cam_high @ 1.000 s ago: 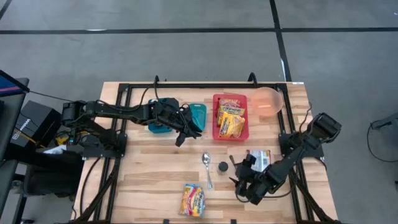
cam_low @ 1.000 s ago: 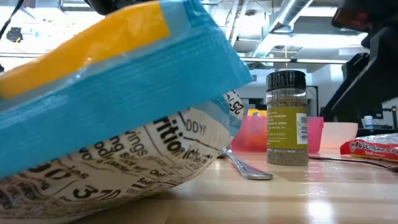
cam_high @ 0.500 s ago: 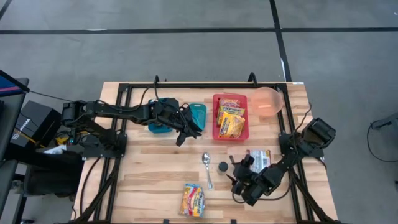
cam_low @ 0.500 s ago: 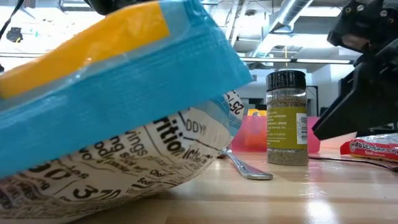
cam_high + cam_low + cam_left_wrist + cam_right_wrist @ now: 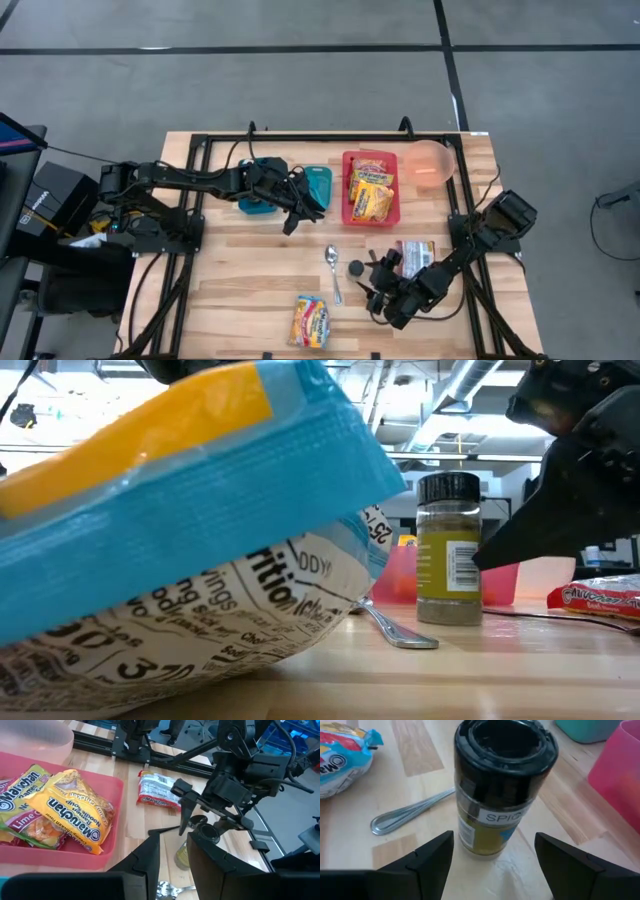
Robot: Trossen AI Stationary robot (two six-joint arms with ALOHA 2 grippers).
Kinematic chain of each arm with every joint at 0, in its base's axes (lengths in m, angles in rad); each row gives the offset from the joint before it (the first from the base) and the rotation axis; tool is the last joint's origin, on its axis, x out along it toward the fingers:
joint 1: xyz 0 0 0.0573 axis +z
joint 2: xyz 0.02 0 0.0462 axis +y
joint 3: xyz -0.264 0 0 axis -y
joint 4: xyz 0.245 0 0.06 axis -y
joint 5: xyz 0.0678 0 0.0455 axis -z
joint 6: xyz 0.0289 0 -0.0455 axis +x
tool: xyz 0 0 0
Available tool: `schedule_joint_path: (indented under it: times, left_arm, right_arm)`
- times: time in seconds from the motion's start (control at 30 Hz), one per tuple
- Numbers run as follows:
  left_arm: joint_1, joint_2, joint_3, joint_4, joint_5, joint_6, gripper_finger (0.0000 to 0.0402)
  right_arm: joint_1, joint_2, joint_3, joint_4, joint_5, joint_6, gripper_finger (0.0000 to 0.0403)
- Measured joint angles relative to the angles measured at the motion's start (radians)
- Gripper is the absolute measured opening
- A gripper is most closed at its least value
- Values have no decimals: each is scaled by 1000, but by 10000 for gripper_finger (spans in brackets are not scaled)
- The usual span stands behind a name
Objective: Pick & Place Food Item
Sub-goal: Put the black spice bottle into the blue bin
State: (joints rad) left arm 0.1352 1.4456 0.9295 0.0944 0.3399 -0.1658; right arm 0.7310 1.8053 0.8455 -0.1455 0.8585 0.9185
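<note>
Floor point(image 5: 300, 90): grey, smooth, crossed by dark lines. Counter point(image 5: 250, 280): pale wood planks in a black metal frame. Ceiling point(image 5: 440, 400): exposed ducts and pipework, bright overhead lighting. Black equipment box point(image 5: 50, 195) beside counter.

We see two arms, the left arm point(image 5: 190, 180) and right arm point(image 5: 470, 250), built of matte black jointed segments with black cables looped along them. Over the table point(image 5: 250, 270), each ends in two flat, dark, wedge-shaped fingers point(image 5: 427, 857).
</note>
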Motion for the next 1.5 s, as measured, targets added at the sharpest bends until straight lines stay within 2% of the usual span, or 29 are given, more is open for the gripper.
schedule_joint_path:
  times: [0.63,0.87,1.2,1.33,1.5]
  left_arm:
    - [-7,0,0,0,1,0,92]
    - [-7,0,0,3,1,-8,92]
    - [-7,0,0,4,1,-8,92]
    - [-7,0,0,4,1,-8,92]
    - [-7,0,0,8,1,-8,92]
  right_arm:
    - [-74,0,-1,112,-49,-84,273]
    - [-78,60,-89,418,-57,-152,273]
    - [-89,85,-93,470,-7,-189,273]
    - [-120,117,-98,542,-67,-230,273]
    - [-132,115,-97,560,-71,-245,273]
